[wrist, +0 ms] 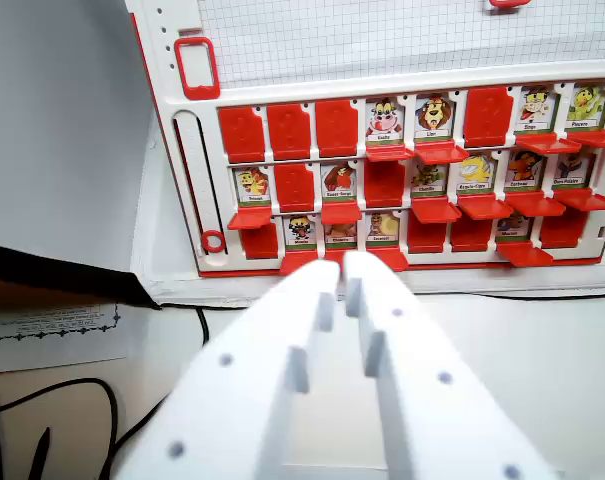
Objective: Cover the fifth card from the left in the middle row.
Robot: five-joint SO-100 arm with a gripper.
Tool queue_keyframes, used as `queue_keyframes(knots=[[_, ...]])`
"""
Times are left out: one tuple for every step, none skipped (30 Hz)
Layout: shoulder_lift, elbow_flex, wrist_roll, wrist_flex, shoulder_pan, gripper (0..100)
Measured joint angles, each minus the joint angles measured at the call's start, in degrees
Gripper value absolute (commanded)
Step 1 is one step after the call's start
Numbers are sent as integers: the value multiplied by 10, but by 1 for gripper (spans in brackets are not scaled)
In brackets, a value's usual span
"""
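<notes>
Gripper [344, 268] nearly closed, holding nothing, low centre; the fifth middle-row card [428, 178] looks light, stiff, hinged plastic — nudge its red flap [435, 209].

The game board [402, 170] is white-framed with bright red flaps, and the open cards on it show colourful cartoon faces over green name strips. Above the board's rows lies a pale grey squared grid panel [382, 35]. Below the board, the gripper [344, 275] is plain white, and black cables [72, 400] cross the white table [542, 340].
</notes>
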Motion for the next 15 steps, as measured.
queue_keyframes(knots=[[0,0,0,0,0,0],[0,0,-5,-2,1,0],[0,1,-12,-5,4,0],[0,1,-16,-8,9,0],[0,1,-18,-10,15,0],[0,1,-19,-11,18,0],[0,1,-19,-11,18,0],[0,1,-19,-11,18,0],[0,1,-19,-14,17,0],[0,1,-19,-16,16,0],[0,1,-19,-16,16,0],[0,1,-19,-16,17,0],[0,1,-19,-16,17,0],[0,1,-19,-16,17,0],[0,1,-19,-16,17,0]])
